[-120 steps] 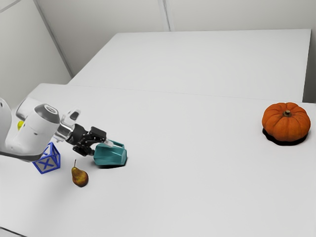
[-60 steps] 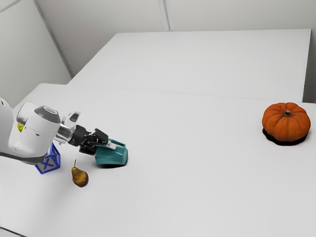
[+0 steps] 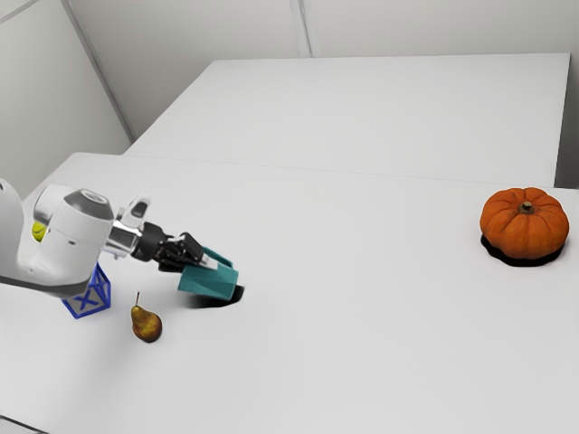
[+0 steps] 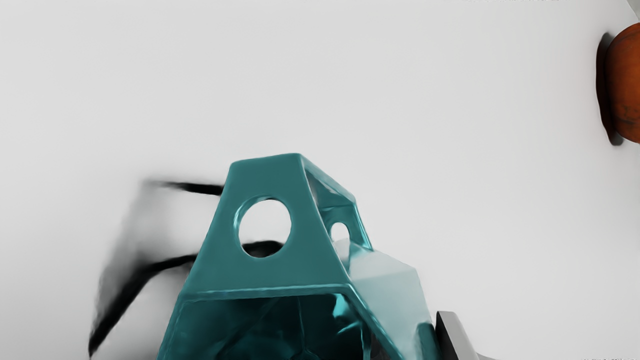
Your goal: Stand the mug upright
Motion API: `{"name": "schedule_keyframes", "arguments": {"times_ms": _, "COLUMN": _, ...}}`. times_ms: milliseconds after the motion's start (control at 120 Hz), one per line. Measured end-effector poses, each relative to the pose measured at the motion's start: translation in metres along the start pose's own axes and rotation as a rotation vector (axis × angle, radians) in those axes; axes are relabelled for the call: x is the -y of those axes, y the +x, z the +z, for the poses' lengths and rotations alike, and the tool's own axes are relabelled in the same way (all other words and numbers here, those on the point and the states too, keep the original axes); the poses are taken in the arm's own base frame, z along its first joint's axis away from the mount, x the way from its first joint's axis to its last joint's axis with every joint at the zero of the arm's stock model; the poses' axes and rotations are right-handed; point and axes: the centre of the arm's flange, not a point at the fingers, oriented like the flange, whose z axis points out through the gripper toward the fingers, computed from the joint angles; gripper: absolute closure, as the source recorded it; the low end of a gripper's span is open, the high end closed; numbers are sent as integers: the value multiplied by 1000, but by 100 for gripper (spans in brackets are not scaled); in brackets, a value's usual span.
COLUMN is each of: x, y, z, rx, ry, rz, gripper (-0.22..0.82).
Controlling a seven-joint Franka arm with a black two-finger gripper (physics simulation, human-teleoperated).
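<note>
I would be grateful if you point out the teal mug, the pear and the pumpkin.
Teal mug (image 3: 207, 284): exterior view, on its side wall.
Pear (image 3: 147, 326): exterior view, on its rounded lower body.
Pumpkin (image 3: 525, 235): exterior view, on its ribbed front.

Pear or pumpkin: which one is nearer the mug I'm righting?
The pear: yellow-brown, thin-stemmed, close by the mug; the squat orange pumpkin sits far off.

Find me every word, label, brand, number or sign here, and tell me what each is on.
"X": blue, on the box, perhaps mere decoration.
A mark on the arm: too small to read.
No text that I can see on the mug, pear or pumpkin.
</note>
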Motion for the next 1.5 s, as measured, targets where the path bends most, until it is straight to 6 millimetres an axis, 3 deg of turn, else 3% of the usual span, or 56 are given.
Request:
{"name": "schedule_keyframes", "arguments": {"times_ms": 200, "x": -25, "y": 10, "z": -10, "rx": -28, "ry": 3, "rz": 78, "gripper": 76}}
{"name": "schedule_keyframes", "arguments": {"times_ms": 425, "x": -72, "y": 60, "z": -39, "rx": 34, "ry": 212, "rz": 325, "gripper": 77}}
{"name": "schedule_keyframes", "arguments": {"times_ms": 558, "x": -87, "y": 77, "z": -40, "rx": 129, "ry": 392, "rz": 454, "gripper": 78}}
{"name": "schedule_keyframes", "arguments": {"times_ms": 683, "x": -109, "y": 87, "z": -14, "rx": 234, "ry": 533, "rz": 567, "gripper": 78}}
{"name": "schedule_keyframes", "arguments": {"times_ms": 775, "x": -143, "y": 78, "z": 28, "rx": 327, "ry": 599, "rz": 675, "gripper": 78}}
{"name": "schedule_keyframes", "arguments": {"times_ms": 850, "x": -157, "y": 71, "z": 45, "rx": 372, "ry": 645, "rz": 717, "gripper": 78}}
{"name": "schedule_keyframes", "arguments": {"times_ms": 1000, "x": -152, "y": 64, "z": 51, "rx": 408, "ry": 711, "rz": 702, "gripper": 78}}
{"name": "schedule_keyframes", "arguments": {"times_ms": 1275, "x": -128, "y": 28, "z": 62, "rx": 429, "ry": 753, "rz": 637, "gripper": 78}}
{"name": "schedule_keyframes", "arguments": {"times_ms": 1500, "x": -116, "y": 18, "z": 71, "rx": 388, "ry": 766, "rz": 592, "gripper": 78}}
